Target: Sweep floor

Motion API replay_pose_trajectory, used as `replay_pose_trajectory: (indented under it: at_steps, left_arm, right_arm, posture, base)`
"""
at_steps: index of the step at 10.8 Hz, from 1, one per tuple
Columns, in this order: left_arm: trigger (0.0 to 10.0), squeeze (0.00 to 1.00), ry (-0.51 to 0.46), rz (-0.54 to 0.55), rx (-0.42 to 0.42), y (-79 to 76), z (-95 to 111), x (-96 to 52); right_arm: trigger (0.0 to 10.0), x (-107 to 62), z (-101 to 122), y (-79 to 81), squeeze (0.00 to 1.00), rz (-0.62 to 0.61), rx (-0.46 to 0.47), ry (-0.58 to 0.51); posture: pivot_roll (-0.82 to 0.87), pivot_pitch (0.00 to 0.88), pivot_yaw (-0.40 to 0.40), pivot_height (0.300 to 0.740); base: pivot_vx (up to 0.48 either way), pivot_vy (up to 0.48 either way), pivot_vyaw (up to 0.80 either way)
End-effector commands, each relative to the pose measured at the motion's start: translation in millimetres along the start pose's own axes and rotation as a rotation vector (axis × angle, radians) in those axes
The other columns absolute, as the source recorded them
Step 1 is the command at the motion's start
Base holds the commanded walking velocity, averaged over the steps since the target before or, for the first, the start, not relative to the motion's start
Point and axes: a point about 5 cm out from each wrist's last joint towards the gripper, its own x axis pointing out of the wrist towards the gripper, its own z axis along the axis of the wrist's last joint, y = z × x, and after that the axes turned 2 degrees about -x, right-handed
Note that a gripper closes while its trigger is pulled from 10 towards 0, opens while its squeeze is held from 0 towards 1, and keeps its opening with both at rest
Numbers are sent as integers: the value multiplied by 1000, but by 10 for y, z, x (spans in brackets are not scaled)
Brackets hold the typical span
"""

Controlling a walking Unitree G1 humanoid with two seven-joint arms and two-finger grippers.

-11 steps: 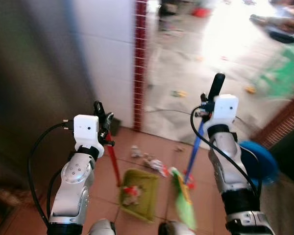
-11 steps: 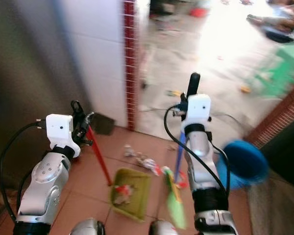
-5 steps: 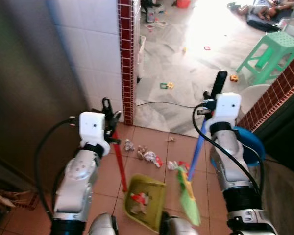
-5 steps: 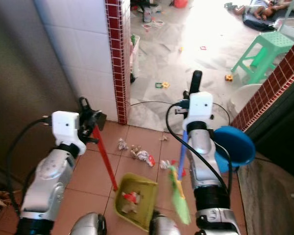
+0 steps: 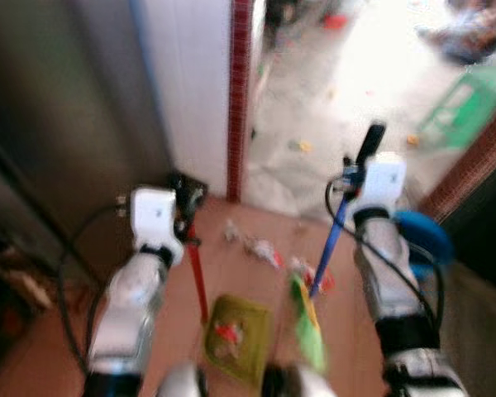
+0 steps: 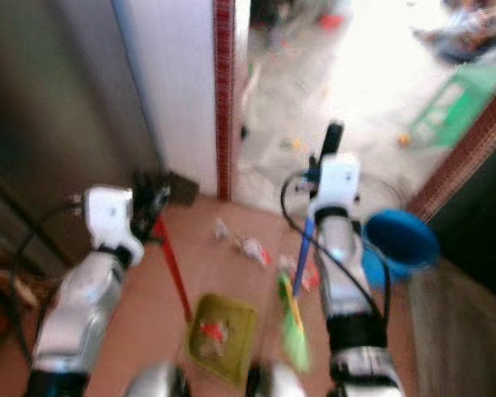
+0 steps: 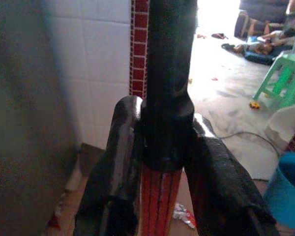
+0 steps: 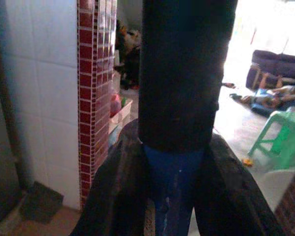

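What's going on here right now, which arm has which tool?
The robot is mid-sweep on the terracotta tile floor. Its left gripper is shut on the red dustpan handle, with the green dustpan down on the tiles and some litter already in it. Its right gripper is shut on the blue broom handle, the green broom head sitting just beside the pan. A loose scatter of litter lies on the tiles beyond both tools. The head views are blurred.

A white tiled wall (image 7: 93, 69) on the left ends in a red brick-tile pillar (image 8: 96, 98). The near floor (image 6: 140, 322) is terracotta tile; beyond it a pale floor (image 5: 331, 91) lies in bright light. A green stool (image 7: 282, 73) stands far right, with a dark sofa (image 8: 273, 59) behind.
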Motion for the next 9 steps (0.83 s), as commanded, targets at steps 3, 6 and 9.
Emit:
replay_pose_trajectory:
  at_steps: [3,6,9]
  left_arm:
    - [10000,0,-43,-19,-25,-45,98,32]
    - [10000,0,-83,59,-28,66,145,80]
    - [10000,0,-101,74,-43,125,183,127]
  right_arm:
    - [10000,34,73,-29,0,-8,-15,-28]
    - [10000,33,62,-62,0,-17,-25,-21]
    - [10000,40,52,-103,0,-29,-43,-11]
  posture:
    - [-18,0,-34,740]
    - [-23,0,-37,740]
    - [-30,0,-41,740]
  base:
    - [-211,0,0]
    - [0,0,0]
    - [0,0,0]
